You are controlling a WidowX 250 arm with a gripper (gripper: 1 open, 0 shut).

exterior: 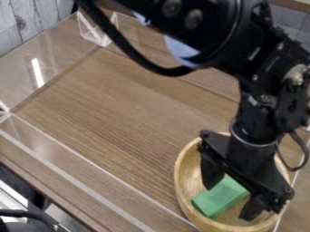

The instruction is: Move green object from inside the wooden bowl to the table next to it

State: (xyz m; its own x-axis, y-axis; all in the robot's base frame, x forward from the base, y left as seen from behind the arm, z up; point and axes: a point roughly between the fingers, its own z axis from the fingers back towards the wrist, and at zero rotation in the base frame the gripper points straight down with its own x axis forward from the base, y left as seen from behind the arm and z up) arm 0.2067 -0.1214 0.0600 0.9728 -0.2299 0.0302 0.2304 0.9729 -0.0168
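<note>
Both jaws spread wide, gripper [244, 192] down in wooden bowl [187, 172], straddling green object [222, 197], possibly touching.

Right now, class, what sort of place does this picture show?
Most likely a robot test bench in a lab, not a home. A brown wood-grain table is fenced by low clear acrylic walls, and a black robot arm reaches into a wooden bowl holding a green object.
</note>
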